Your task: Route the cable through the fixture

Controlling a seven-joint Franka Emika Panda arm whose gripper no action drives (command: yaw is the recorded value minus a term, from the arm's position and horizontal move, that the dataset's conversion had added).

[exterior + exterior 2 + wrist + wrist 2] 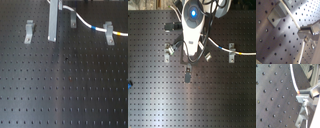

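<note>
The white cable [85, 21] runs in the first exterior view from behind my gripper at the top, past the middle fixture [73, 21], and through the right fixture [108, 33]. Its blue band [95, 29] lies just before that fixture and its yellow part [122, 34] just after. My gripper [52, 39] hangs as a long grey bar between the left fixture [29, 31] and the middle one. In both wrist views the cable [291, 15] [294, 81] runs into my fingertips, and the gripper [305, 33] [303, 97] looks shut on it. A fixture [276, 13] [302, 117] lies close by.
The black perforated board [65, 90] fills the scene. In the second exterior view the arm's white body [193, 25] covers the middle fixtures, and the right fixture [231, 52] shows with the cable [220, 47] through it. A small blue thing [129, 84] sits at the second exterior view's left edge.
</note>
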